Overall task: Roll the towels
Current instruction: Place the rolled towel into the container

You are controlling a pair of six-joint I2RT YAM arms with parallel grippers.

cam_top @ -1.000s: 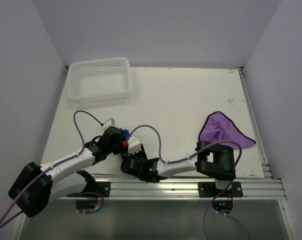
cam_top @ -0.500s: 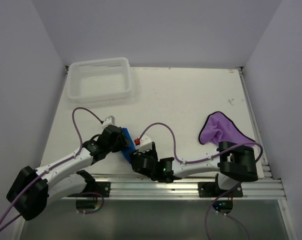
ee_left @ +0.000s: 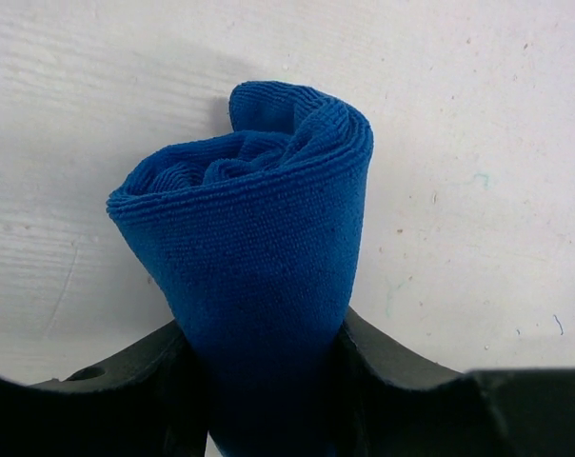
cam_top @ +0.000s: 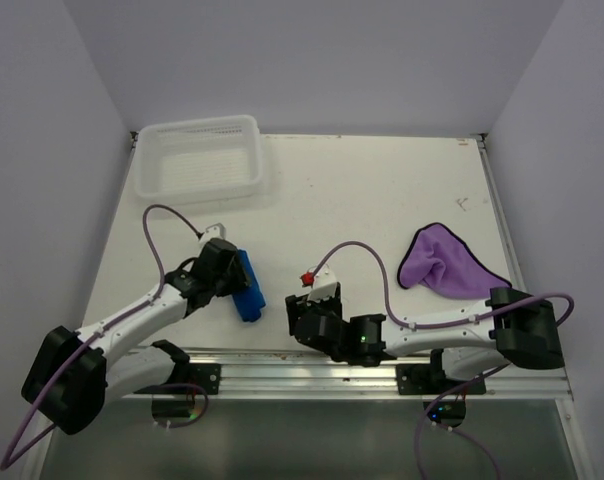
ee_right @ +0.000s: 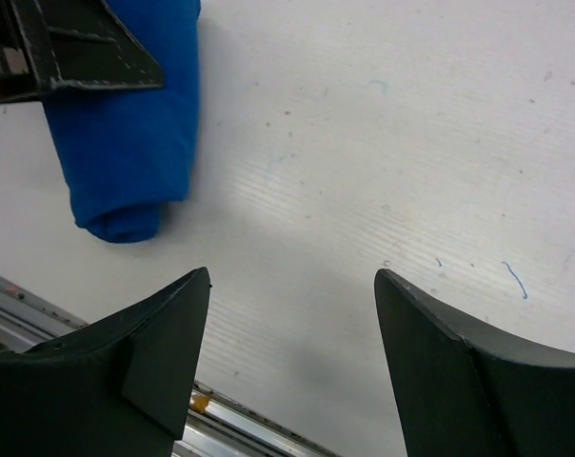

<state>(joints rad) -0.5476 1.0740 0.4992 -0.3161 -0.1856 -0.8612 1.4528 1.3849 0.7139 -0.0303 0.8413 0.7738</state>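
The blue towel [ee_left: 259, 238], rolled, is gripped by the left end effector [cam_top: 230, 275] near the desk's [cam_top: 382, 200] near edge; the right end effector [ee_right: 292, 276] is spread wide and empty. The roll could be undone by a careless release.

Two towels (a blue towel [cam_top: 247, 286], a purple towel [cam_top: 447, 262]), one basket [cam_top: 200, 160], two arms [cam_top: 142, 313].

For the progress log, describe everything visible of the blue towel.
The blue towel is royal blue, ribbed soft cloth, rolled into a tube whose open end shows spiral layers. It seems to rest on the white table, near the left front, with the left gripper clamped on it. The right gripper stands open nearby, not touching.
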